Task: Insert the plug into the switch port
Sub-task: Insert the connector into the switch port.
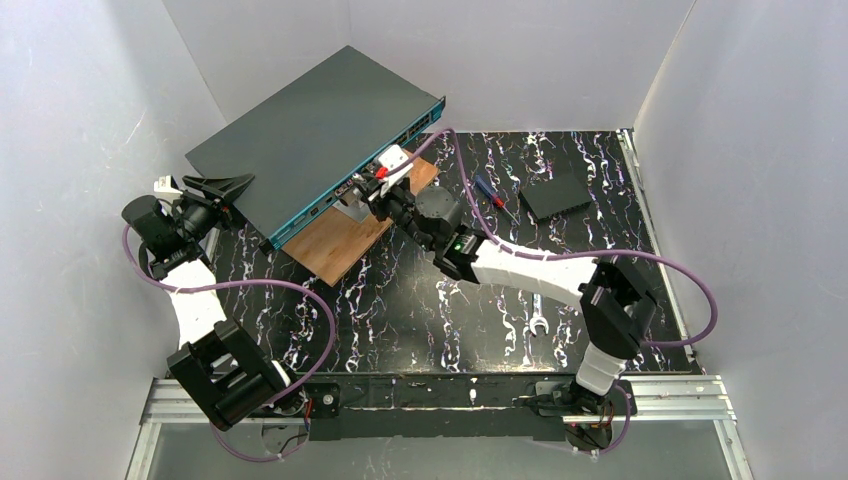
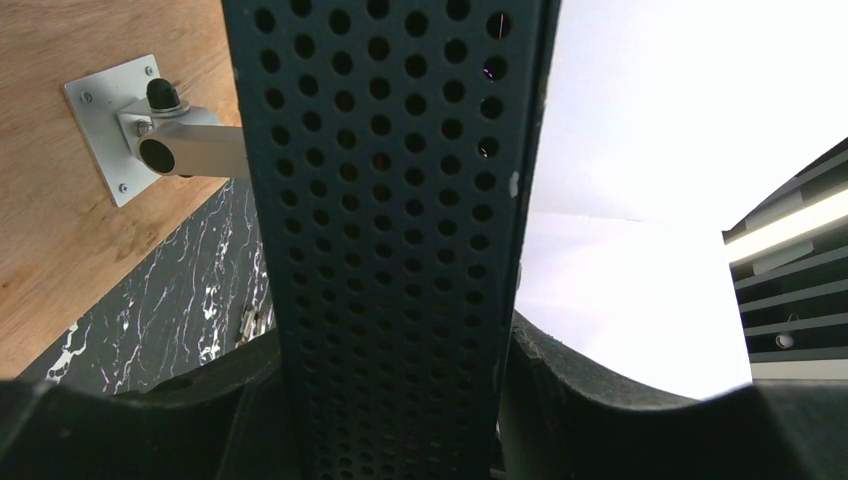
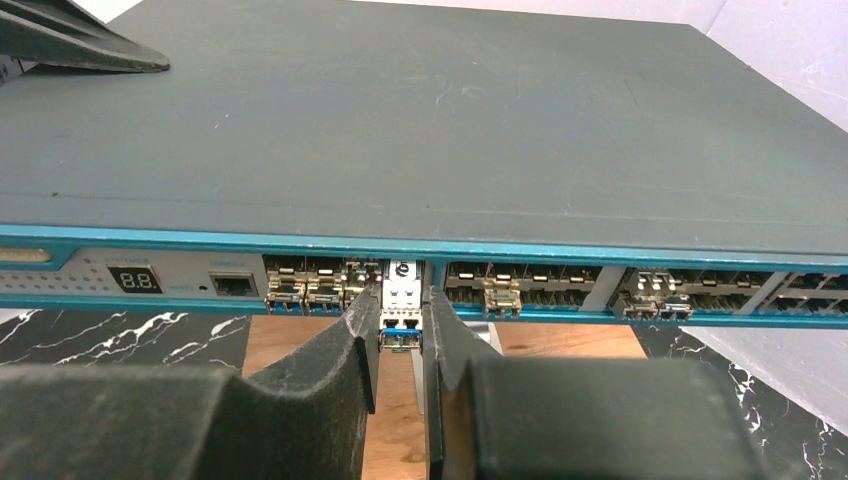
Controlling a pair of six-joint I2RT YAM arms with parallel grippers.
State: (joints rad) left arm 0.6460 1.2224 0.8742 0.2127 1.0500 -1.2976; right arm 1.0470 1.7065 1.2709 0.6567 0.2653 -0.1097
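The switch (image 1: 310, 130), a flat dark grey box, sits tilted with its teal port edge (image 3: 620, 258) facing the right arm. My left gripper (image 1: 225, 188) is shut on the switch's left end. The perforated side panel (image 2: 390, 180) fills the gap between the left fingers (image 2: 600, 400). The plug (image 3: 401, 283), a small silver module with a blue latch, stands with its nose in a port of the teal edge. My right gripper (image 3: 400, 305) is shut on the plug, one finger against each side. In the top view the right gripper (image 1: 378, 186) is at the teal edge.
A wooden board (image 1: 345, 240) with a metal stand (image 2: 170, 140) carries the switch. Other modules (image 3: 500, 295) sit in neighbouring ports. On the black marbled table lie a screwdriver (image 1: 488, 190), a small black box (image 1: 555, 196) and a wrench (image 1: 537, 330). Purple cables loop by both arms.
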